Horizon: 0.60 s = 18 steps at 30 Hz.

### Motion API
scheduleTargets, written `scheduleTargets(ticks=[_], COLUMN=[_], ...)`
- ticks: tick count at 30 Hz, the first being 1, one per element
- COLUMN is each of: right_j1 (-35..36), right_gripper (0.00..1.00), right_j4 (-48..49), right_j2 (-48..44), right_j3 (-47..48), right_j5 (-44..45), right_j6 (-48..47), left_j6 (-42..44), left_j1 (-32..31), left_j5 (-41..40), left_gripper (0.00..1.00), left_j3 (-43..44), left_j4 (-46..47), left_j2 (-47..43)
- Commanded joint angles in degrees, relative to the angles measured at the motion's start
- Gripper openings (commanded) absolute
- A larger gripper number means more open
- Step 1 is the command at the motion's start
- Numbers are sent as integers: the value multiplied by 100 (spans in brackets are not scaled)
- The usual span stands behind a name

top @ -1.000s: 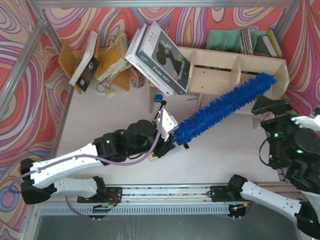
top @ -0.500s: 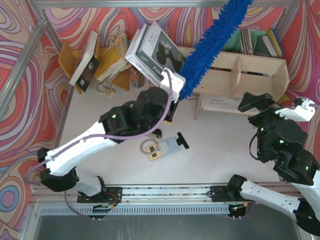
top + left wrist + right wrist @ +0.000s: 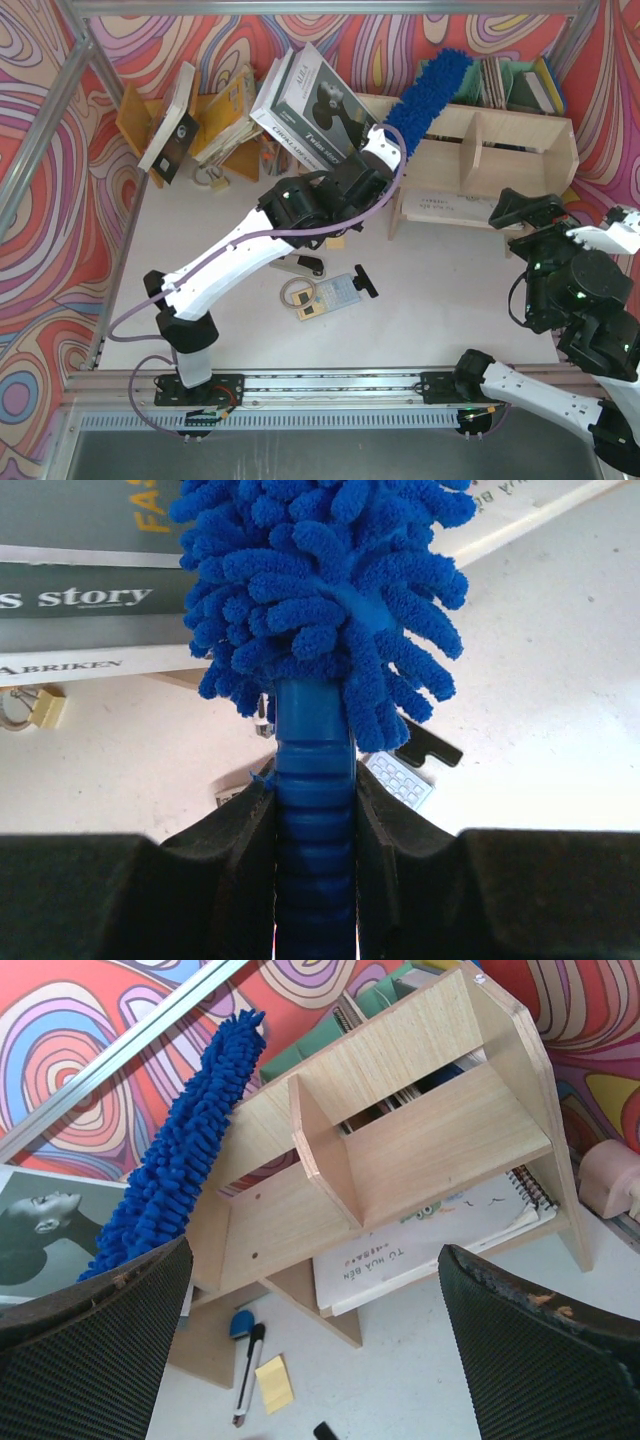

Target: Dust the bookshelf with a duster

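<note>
The bright-blue fluffy duster (image 3: 428, 95) lies slanted across the left top of the pale plywood bookshelf (image 3: 520, 130), its tip near the back. My left gripper (image 3: 385, 150) is shut on the duster's ribbed blue handle (image 3: 315, 810), fluffy head (image 3: 320, 590) just beyond the fingers. In the right wrist view the duster (image 3: 180, 1160) rests along the bookshelf's (image 3: 420, 1130) left end. My right gripper (image 3: 525, 208) is open and empty, hovering in front of the shelf's right half; its fingers (image 3: 540, 1350) frame the view.
A stack of large books (image 3: 320, 105) leans on the shelf's left end. An orange slanted rack (image 3: 200, 115) stands back left. A calculator (image 3: 335, 292) and small items lie on the table. A notebook (image 3: 430, 1240) lies under the shelf, a marker (image 3: 245, 1360) and yellow note (image 3: 272, 1382) on the table in front of it.
My left arm has stretched further toward the shelf and swung the duster from pointing right across the shelf over to the shelf's top left. My right gripper has shifted slightly.
</note>
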Motion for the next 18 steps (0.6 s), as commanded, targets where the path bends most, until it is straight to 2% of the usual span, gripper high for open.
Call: scheduleTargets(ticks=[1, 7, 12, 15, 18], right_j1=[-6, -12, -6, -6, -11], right_gripper=[99, 99, 99, 99, 99], right_j4=[10, 45, 5, -19, -1], right_j2=[-78, -126, -167, -179, -169], right_j3=[-165, -287, -325, -311, -312], right_j5=[224, 386, 402, 386, 350], right_j6=[18, 45, 96, 160, 192], left_j6=[-10, 434, 684, 676, 773], left_j1=[-131, -615, -851, -844, -844], left_j5=[406, 526, 766, 347, -85], left_gripper=[0, 0, 0, 0, 0], left_j3=[317, 187, -737, -1380, -1581], left_j4=[-212, 345, 1383, 2017, 2289], left_j2=[79, -60, -770, -1274, -1486])
